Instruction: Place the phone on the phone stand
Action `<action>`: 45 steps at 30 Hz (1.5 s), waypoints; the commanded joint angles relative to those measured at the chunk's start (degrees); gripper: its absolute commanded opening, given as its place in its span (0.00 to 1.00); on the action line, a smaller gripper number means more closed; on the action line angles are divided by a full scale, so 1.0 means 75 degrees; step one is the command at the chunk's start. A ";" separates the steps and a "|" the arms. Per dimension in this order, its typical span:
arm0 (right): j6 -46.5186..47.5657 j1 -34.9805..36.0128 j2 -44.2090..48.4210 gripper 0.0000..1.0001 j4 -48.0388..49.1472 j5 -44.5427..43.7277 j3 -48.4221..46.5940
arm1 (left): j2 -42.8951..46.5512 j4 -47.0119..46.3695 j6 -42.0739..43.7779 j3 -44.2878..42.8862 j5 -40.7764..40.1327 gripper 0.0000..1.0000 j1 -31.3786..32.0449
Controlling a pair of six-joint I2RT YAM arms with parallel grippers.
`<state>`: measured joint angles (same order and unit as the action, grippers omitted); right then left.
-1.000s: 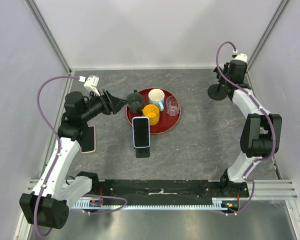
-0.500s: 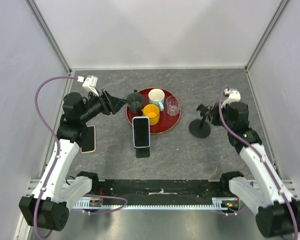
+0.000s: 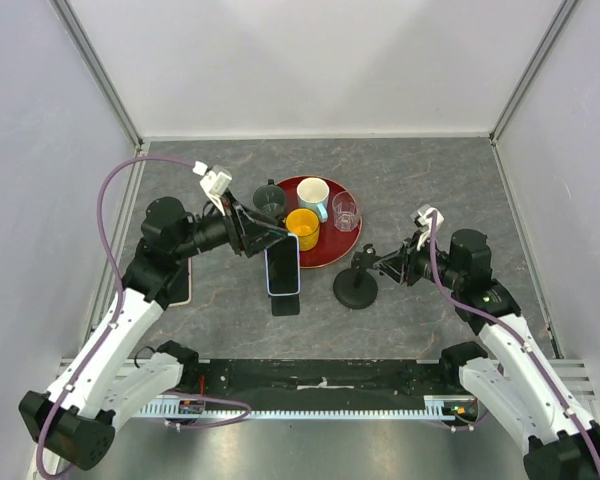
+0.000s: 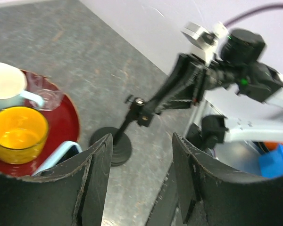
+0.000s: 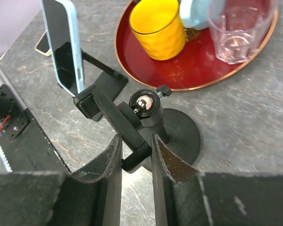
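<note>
A phone in a light blue case stands upright, leaning on a flat black holder in front of the red tray. It also shows in the right wrist view. A second phone lies flat at the left, partly under my left arm. My right gripper is shut on the clamp arm of a black round-based phone stand, which rests on the table right of the upright phone. My left gripper is open and empty just above the upright phone's top edge.
A red tray holds a yellow cup, a white mug, a clear glass and a dark cup. Walls enclose the table on three sides.
My right gripper has carried the round-based stand from the back right corner to the table's middle, beside the tray. My left gripper has moved right, to the upright phone.
</note>
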<state>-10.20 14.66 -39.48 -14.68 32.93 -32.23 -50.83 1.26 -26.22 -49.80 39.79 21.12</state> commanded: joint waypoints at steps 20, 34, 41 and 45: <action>0.0656 0.1245 -0.0876 0.00 -0.0350 -0.0792 -0.0659 | -0.1693 0.2573 0.1092 -0.1643 -0.5465 0.53 0.5843; -0.0983 0.1269 -0.0279 0.82 -0.0692 -0.1754 -0.0743 | -0.2948 0.2493 0.1117 -0.2313 -0.6372 0.51 0.6043; -0.1570 0.1269 0.0541 0.79 -0.0633 -0.2386 -0.0414 | -0.3465 0.2551 0.0824 -0.2489 -0.6559 0.52 0.6043; -0.1675 0.1269 0.0495 0.71 -0.0586 -0.2375 -0.0425 | -0.3676 0.2504 0.0835 -0.2536 -0.6769 0.49 0.6043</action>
<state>-19.90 24.16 -35.29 -20.60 16.78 -35.97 -77.25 21.08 -19.68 -66.26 -7.73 66.11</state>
